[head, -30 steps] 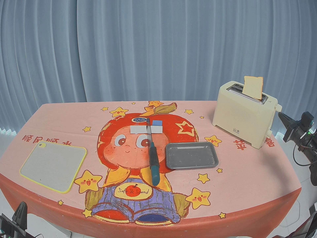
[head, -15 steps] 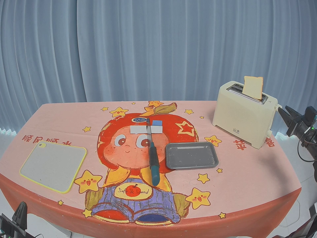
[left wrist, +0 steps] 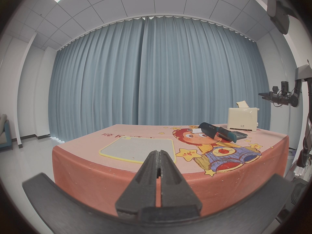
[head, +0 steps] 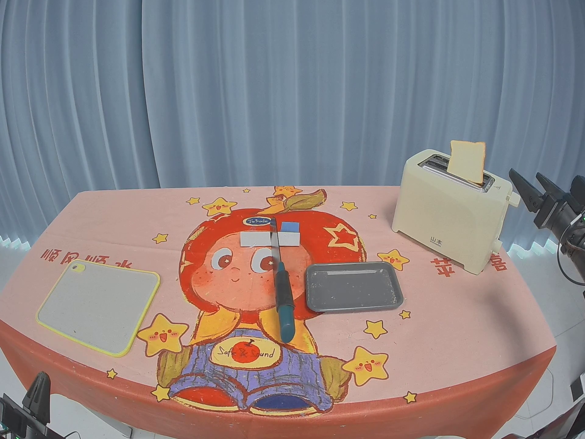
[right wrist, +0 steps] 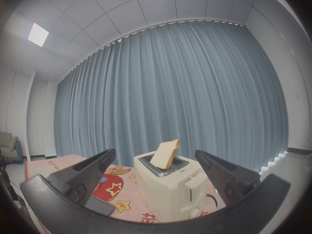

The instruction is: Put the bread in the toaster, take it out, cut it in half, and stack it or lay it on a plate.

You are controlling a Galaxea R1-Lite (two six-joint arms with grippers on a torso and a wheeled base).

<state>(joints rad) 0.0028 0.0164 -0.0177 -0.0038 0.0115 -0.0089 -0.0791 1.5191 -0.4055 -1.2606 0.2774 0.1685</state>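
Observation:
A slice of bread (head: 467, 160) stands tilted in a slot of the cream toaster (head: 448, 214) at the table's right rear; the right wrist view shows the bread (right wrist: 164, 154) and toaster (right wrist: 169, 189) too. My right gripper (head: 527, 189) hangs open just right of the toaster, about level with its top, apart from it. A knife (head: 281, 288) with a teal handle lies mid-table, its blade resting on small white and blue blocks (head: 270, 236). A grey tray (head: 353, 286) lies beside the knife. My left gripper (left wrist: 159, 166) is shut, low off the table's front left corner.
A grey cutting board (head: 97, 304) with a yellow-green rim lies at the table's front left. A blue curtain hangs behind the table. The printed pink tablecloth (head: 457, 330) is bare in front of the toaster and tray.
My right gripper has risen from below the toaster's lever side to about the height of the toaster's top. Nothing on the table has moved.

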